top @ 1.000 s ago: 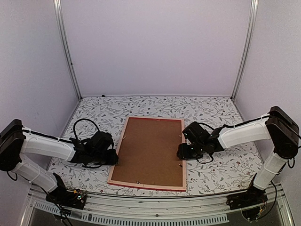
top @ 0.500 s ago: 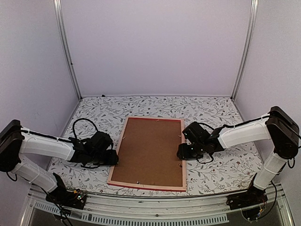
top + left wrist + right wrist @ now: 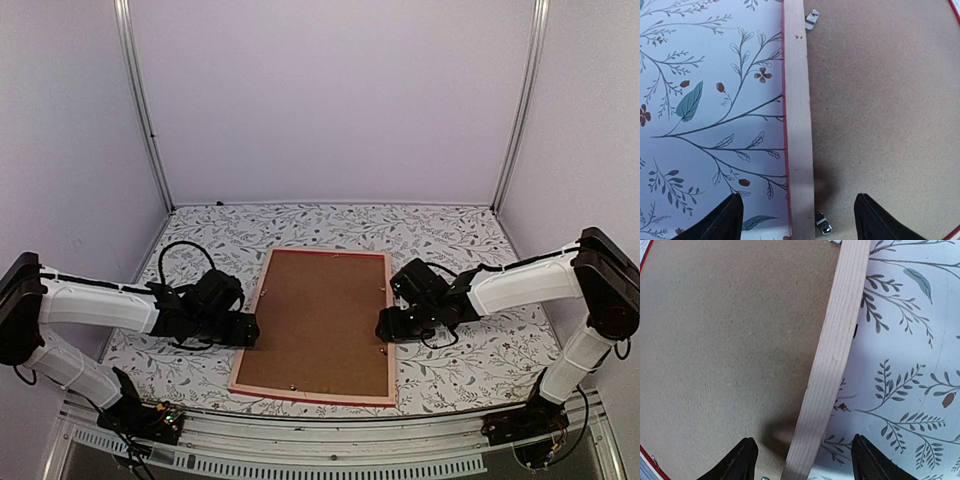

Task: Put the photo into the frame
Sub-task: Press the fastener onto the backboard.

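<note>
Jaws left and right stand apart, each astride a pale rail of the frame [image 3: 797,100]

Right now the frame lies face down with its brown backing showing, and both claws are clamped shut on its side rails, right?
Not quite. The frame does lie face down with the brown backing board showing, but the claws are not clamped shut. The left gripper and right gripper are open, each with its fingers on either side of a pale wood rail, not gripping it. The two wrist views show this.
</note>
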Motion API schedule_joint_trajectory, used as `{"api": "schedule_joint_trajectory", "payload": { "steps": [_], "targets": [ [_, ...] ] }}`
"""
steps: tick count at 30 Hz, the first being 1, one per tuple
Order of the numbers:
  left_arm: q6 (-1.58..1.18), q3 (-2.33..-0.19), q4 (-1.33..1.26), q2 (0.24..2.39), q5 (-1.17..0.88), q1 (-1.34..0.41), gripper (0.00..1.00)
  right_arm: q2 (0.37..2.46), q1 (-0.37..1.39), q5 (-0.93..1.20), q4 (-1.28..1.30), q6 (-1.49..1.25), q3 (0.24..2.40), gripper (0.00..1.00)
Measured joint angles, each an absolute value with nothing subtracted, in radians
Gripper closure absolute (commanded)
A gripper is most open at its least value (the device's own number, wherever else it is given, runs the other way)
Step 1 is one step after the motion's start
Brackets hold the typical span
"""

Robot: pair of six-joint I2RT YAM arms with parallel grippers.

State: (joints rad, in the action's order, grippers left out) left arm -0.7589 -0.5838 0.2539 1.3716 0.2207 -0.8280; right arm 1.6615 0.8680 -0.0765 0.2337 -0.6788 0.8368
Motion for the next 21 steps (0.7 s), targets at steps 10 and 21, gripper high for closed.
{"api": "schedule_joint_trajectory", "payload": {
  "steps": [10, 21],
  "targets": [
    [-0.725, -0.618, 0.267, 1.376, 0.241, -0.828, 0.19, 1.577, 0.918, -0.020, 0.285, -0.658, 0.785, 0.33],
    [-0.707, -0.624, 0.271, 1.386, 0.249, -0.828, 0.19, 1.576, 0.923, 0.014, 0.292, -0.656, 0.764, 0.39]
  ]
}}
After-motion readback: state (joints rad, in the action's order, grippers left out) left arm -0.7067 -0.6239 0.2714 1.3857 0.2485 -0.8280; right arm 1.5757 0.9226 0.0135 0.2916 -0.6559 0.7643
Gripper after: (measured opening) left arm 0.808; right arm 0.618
